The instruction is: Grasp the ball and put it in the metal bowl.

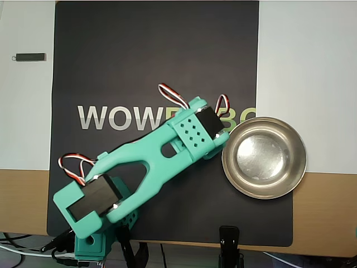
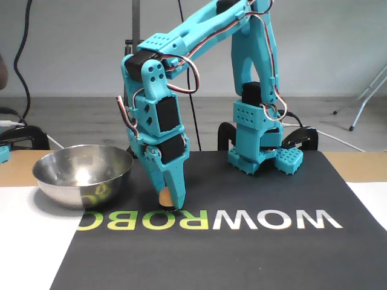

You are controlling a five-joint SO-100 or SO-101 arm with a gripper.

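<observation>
In the fixed view my teal gripper points straight down at the black mat, just right of the metal bowl. The small peach-orange ball sits at the fingertips, close to the mat, and the jaws look shut on it. The shiny bowl is empty. In the overhead view the wrist covers the ball and the fingers, and it stands at the left rim of the metal bowl.
A black mat with WOWROBO lettering covers the table's middle. A small dark stick lies on the white surface at the overhead view's top left. The arm's base and a black clamp stand at the mat's edge.
</observation>
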